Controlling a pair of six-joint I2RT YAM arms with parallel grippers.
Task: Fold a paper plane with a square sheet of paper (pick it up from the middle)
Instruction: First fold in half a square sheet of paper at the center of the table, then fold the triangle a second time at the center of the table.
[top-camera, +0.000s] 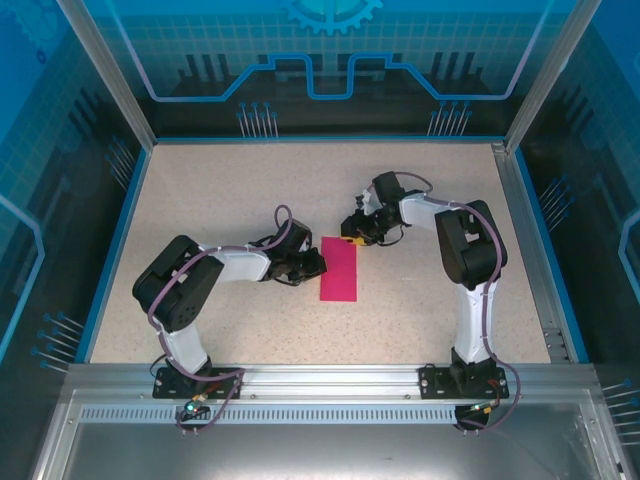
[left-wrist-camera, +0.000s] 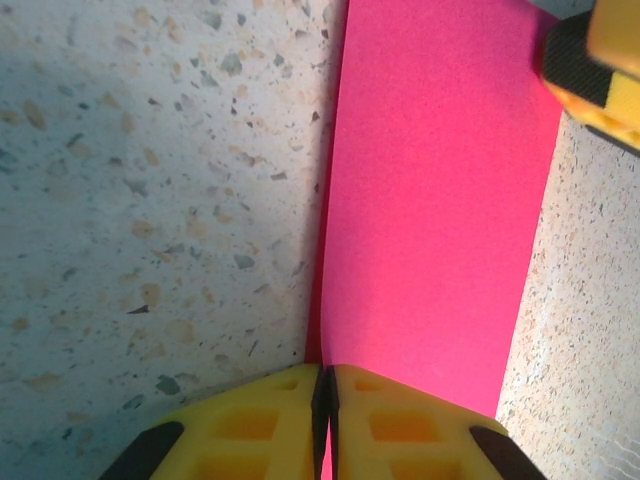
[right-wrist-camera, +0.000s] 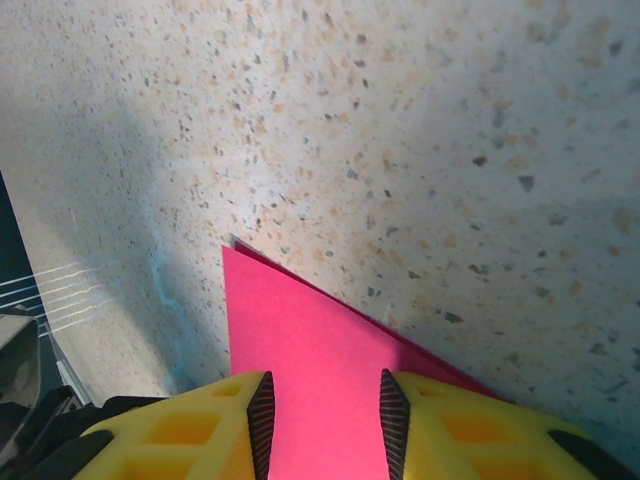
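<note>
Beneath both grippers, a pale speckled tabletop (top-camera: 430, 190), fenced by a blue rim (top-camera: 116, 250). Flat on it, between the two grippers, the magenta paper (top-camera: 338, 268): folded to a long narrow strip, meeting the left gripper along one long edge and lying under the right gripper at its far end.

At that long edge, near the strip's middle, the left gripper (top-camera: 312, 262): yellow fingers (left-wrist-camera: 390, 430) slightly apart with only a dark narrow gap between them, tips down at the paper's edge, one finger over pink and the other over bare table. Cannot tell whether any paper is nipped in the gap.

At the far corner, the right gripper (top-camera: 352, 238): jaws partly spread, ribbed black pads (right-wrist-camera: 262, 420) apart, pink paper showing through the gap, the strip's sharp corner reaching just beyond the fingertips.

From the left wrist, one yellow-and-black fingertip of the right gripper sitting at the strip's far-right corner, well ahead of the left fingers.
</note>
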